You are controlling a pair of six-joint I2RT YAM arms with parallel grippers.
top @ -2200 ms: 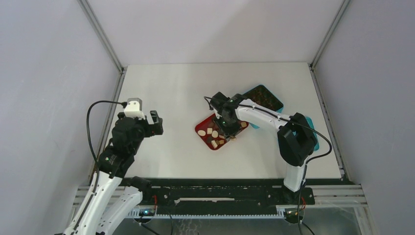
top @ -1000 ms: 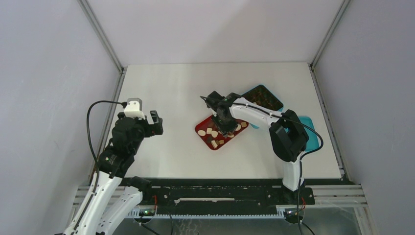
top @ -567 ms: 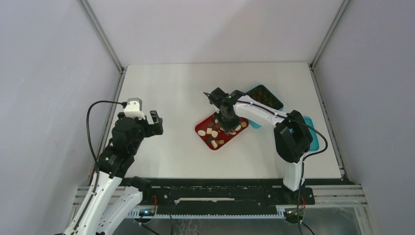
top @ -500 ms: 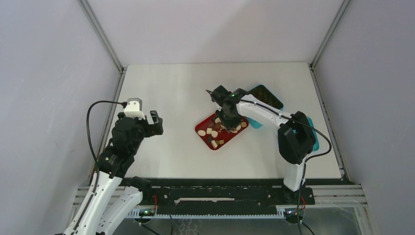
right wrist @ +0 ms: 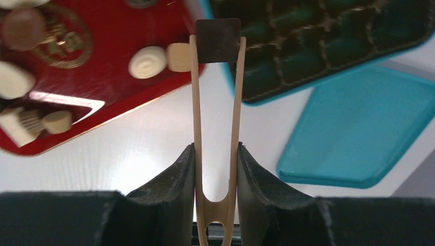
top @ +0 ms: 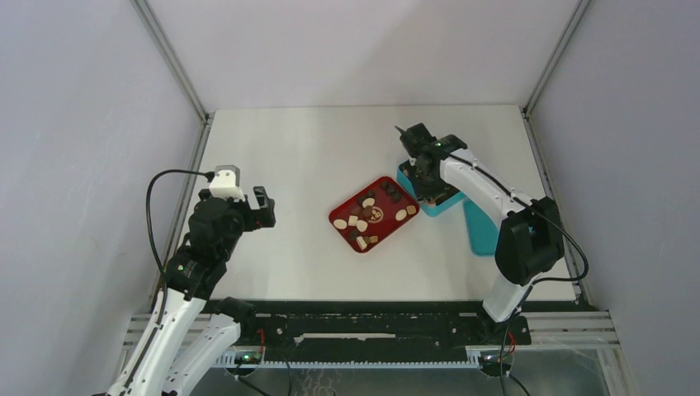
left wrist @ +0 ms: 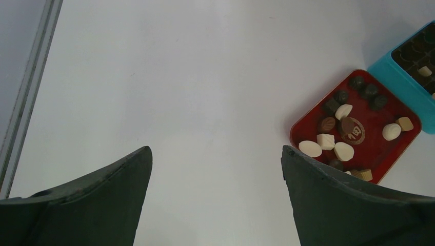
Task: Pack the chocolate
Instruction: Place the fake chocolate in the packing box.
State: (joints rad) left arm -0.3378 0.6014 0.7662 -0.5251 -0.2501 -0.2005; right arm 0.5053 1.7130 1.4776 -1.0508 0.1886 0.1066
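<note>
Releasing too soon is the main risk: the dark piece point(right wrist: 218, 40) is pinched at the tips of the tongs point(right wrist: 193, 92), which are clamped in the right gripper point(right wrist: 215, 149), and is held ahead of it over the box point(left wrist: 404, 94) rim. If dropped here, it could be left straddling a cell wall or on the bench point(right wrist: 154, 148). Other chocolate point(right wrist: 147, 62) lies on the tray point(right wrist: 118, 92), ahead-left. The left gripper point(left wrist: 215, 156) is held apart, empty.

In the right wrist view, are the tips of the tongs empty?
No, a dark square chocolate piece is pinched between the tips of the wooden tongs that the right gripper holds.
</note>
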